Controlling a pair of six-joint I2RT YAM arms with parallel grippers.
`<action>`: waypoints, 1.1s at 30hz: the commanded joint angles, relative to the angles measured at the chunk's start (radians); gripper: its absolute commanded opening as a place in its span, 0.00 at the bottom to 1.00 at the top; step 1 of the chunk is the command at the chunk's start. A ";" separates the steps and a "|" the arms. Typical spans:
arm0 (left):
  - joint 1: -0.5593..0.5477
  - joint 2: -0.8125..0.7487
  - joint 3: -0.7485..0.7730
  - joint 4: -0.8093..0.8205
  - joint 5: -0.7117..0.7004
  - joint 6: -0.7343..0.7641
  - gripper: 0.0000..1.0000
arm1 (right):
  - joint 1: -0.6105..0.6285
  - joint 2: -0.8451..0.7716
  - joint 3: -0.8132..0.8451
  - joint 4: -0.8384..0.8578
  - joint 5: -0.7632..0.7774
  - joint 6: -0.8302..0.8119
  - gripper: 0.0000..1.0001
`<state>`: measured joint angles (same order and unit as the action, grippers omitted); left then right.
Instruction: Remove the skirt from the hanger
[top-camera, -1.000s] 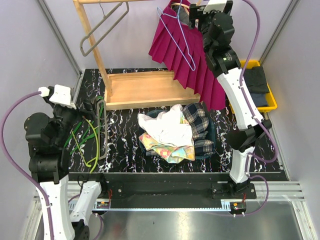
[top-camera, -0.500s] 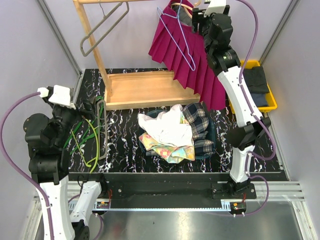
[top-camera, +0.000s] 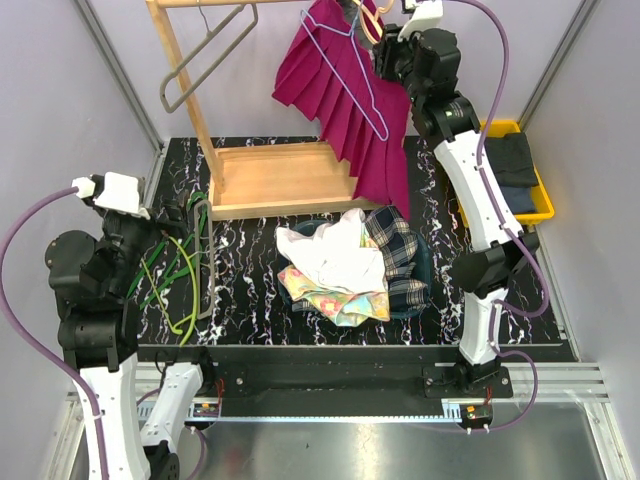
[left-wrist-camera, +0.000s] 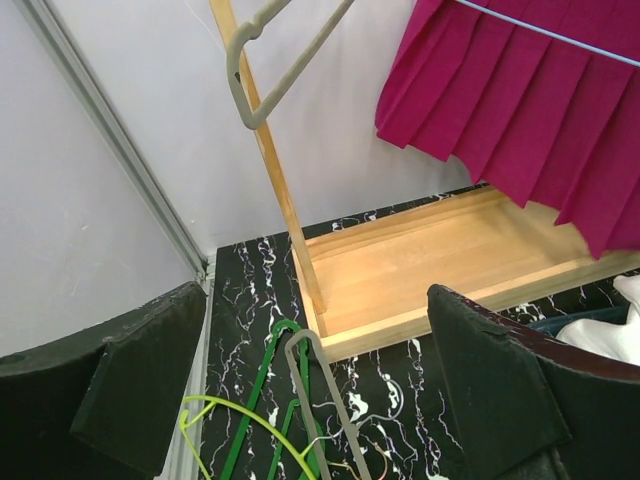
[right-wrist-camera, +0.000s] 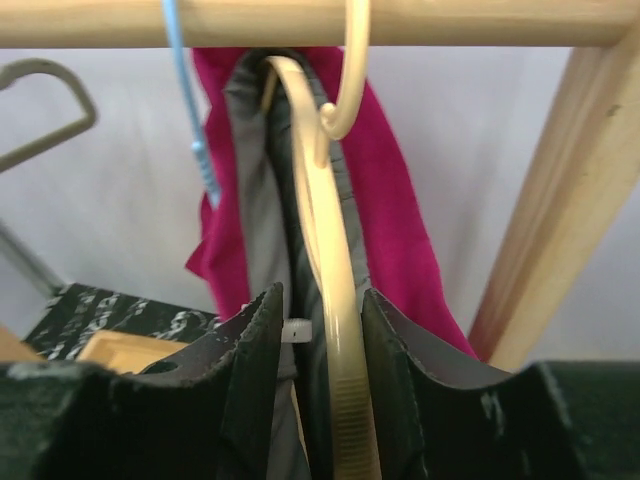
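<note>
Skirt hangs from the rack, at the right end of its top rail, pleats swung out at a slant over the rack base. It is still on its cream hanger, whose hook sits over the rail. Right gripper is up at that end of the rack, jaws part open around the hanger arm just below the hook, grey waistband lining right behind it. Probably about to grip there to steady or lift the hanger so the cloth can slide off. 1 blue hanger hangs on the rack in front of the skirt, 1 grey hanger nearer the rack's left post. Left gripper is raised, left of the rack base, jaws spread wide with nothing between them, likely waiting to pull the hem. Pile of clothes lies in front of the rack, green hangers to its front left. Skirt not off yet.
</note>
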<state>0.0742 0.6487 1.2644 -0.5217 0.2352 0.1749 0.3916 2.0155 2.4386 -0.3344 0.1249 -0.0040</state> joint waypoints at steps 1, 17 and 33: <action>0.004 -0.007 -0.011 0.058 -0.007 -0.012 0.99 | 0.003 -0.077 -0.010 -0.009 -0.122 0.088 0.45; 0.004 -0.034 -0.026 0.058 -0.031 0.000 0.99 | 0.003 0.097 0.229 -0.032 -0.122 0.067 0.51; 0.004 -0.044 -0.030 0.071 -0.048 -0.002 0.99 | -0.010 0.097 0.197 -0.041 -0.122 0.078 0.44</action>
<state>0.0742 0.6193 1.2385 -0.5209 0.2127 0.1749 0.3897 2.1094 2.6385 -0.3645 0.0319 0.0532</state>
